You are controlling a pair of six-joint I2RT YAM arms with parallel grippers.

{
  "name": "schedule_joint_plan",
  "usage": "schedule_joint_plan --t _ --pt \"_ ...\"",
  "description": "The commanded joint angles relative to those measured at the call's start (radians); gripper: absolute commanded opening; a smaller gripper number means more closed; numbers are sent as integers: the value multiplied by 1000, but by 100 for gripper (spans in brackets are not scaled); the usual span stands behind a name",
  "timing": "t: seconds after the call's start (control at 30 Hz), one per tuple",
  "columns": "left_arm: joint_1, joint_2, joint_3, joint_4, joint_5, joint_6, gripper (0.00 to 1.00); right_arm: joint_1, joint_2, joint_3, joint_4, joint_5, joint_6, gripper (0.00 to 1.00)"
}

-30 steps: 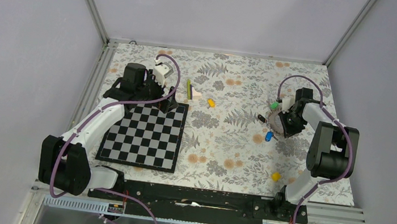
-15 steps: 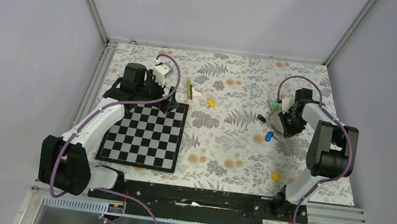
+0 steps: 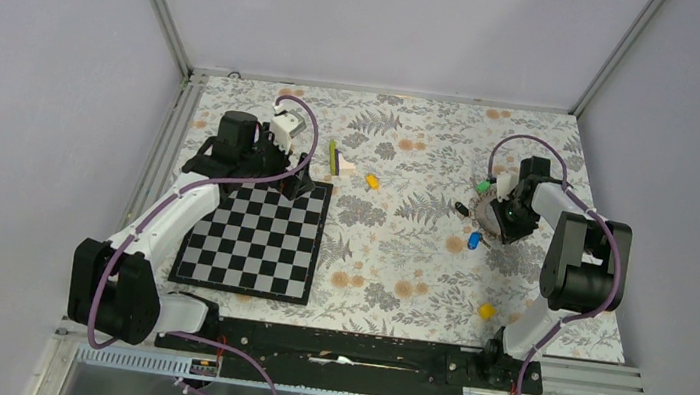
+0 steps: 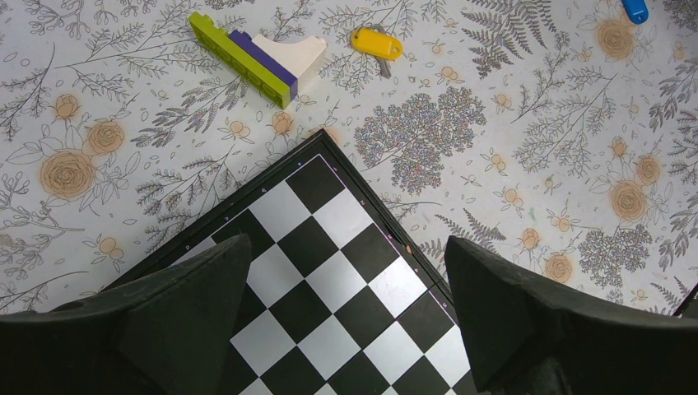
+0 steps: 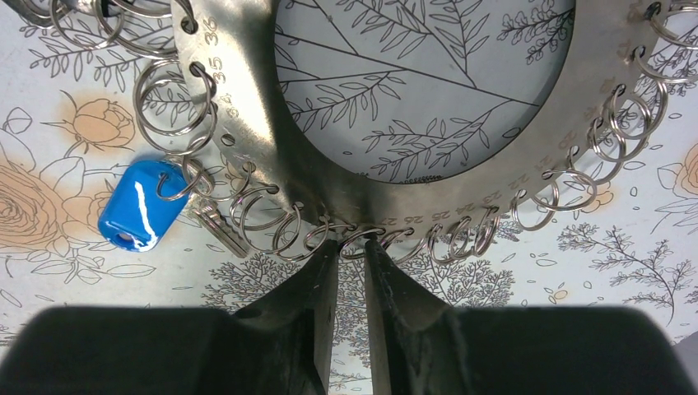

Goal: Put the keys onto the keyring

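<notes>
Top: left gripper (image 3: 293,183) above chessboard (image 3: 255,241) far corner; right gripper (image 3: 497,219) at keyring (image 3: 485,220), far-right of table. L wrist: jaws wide apart, empty; yellow key (image 4: 377,44) beyond. R wrist: jaws slightly apart at keyring rim; blue key (image 5: 141,206) hangs on it.

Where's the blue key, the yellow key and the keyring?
blue key (image 5: 141,206), right wrist view, its plastic head.
yellow key (image 4: 376,44), left wrist view, its plastic head.
keyring (image 5: 251,123), right wrist view, left side of band.
</notes>
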Motion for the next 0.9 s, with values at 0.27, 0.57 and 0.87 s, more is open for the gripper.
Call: schedule_joint_plan --t 0.27,0.57,0.87 --pt "-3 -12 26 20 29 18 99 -5 11 22 -17 -54 -25 14" --pt "-3 -7 26 20 32 18 99 -5 -62 34 -72 -94 -31 0" --pt "-3 -7 29 19 37 13 99 -5 -142 34 -127 -182 -32 0"
